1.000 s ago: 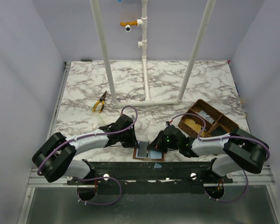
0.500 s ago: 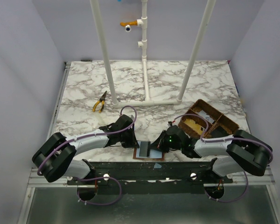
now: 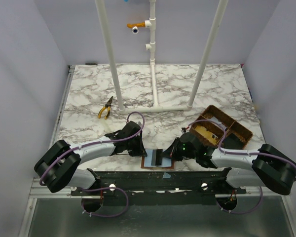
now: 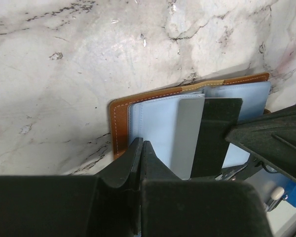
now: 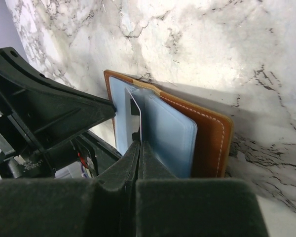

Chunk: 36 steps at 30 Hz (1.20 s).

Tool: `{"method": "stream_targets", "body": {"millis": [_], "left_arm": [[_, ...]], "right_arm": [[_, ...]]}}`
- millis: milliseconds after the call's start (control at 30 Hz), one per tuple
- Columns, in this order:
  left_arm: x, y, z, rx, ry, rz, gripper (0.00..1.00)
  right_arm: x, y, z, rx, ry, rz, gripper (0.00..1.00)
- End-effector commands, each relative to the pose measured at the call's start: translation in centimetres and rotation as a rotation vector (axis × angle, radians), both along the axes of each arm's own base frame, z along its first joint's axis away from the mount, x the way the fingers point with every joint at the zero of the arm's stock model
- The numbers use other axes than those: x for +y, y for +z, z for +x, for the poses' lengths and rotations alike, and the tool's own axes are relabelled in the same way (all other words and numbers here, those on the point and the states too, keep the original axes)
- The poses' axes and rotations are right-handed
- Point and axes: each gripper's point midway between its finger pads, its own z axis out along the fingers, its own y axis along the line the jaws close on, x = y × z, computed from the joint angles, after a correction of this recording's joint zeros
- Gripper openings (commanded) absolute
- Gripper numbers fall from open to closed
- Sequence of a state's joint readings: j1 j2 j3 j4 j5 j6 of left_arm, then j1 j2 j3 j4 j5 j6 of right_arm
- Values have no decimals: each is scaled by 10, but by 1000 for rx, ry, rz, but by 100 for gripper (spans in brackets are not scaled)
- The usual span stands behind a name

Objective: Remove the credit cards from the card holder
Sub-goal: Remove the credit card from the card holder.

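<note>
- Thin grey and dark credit cards (image 4: 187, 138): likely light, stiff, slick (pinch the exposed edge), jutting from the open brown leather card holder (image 4: 119, 123) at the marble bench's (image 4: 64, 59) 6 o'clock.
- Right claw (image 5: 138, 145), 3 o'clock, clenched on a card; left claw (image 4: 140, 148), 9 o'clock, clenched empty, pinning leather.

Spotted a couple of changes from a second back. Dragged a dark card (image 4: 214, 133) and a pale grey card (image 4: 187, 136) partway out of the card holder (image 4: 119, 118), toward its right side (nothing but blue-grey pocket (image 4: 153, 123) showing there at first, then a sliver of dark half a second ago). Fanned across the card holder's middle now, dark one furthest out. Backed the right gripper (image 5: 139, 145) off to the right of the card holder too, with the right arm (image 3: 237, 157) swung further out. Also pinched those jaws fully shut, down from a slight gap earlier.
</note>
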<state>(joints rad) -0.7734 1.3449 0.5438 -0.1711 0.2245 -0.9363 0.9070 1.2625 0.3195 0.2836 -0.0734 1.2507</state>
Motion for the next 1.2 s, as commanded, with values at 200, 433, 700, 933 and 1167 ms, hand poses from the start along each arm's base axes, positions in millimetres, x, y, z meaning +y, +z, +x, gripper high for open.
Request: {"method": "stream_targets", "body": {"millis": [200, 433, 700, 933, 1167], "left_arm": [[26, -19, -6, 31, 20, 139, 0], [22, -16, -2, 23, 14, 135, 0], [20, -10, 0, 10, 8, 130, 0], [15, 2, 6, -15, -7, 117, 0], [14, 13, 11, -44, -14, 113, 0]], "right_arm": [[-23, 0, 4, -29, -39, -83, 1], [-31, 8, 8, -53, -59, -114, 1], [-39, 13, 7, -58, -75, -133, 1], [-41, 20, 9, -71, -80, -136, 1], [-43, 25, 9, -80, -83, -136, 1]]}}
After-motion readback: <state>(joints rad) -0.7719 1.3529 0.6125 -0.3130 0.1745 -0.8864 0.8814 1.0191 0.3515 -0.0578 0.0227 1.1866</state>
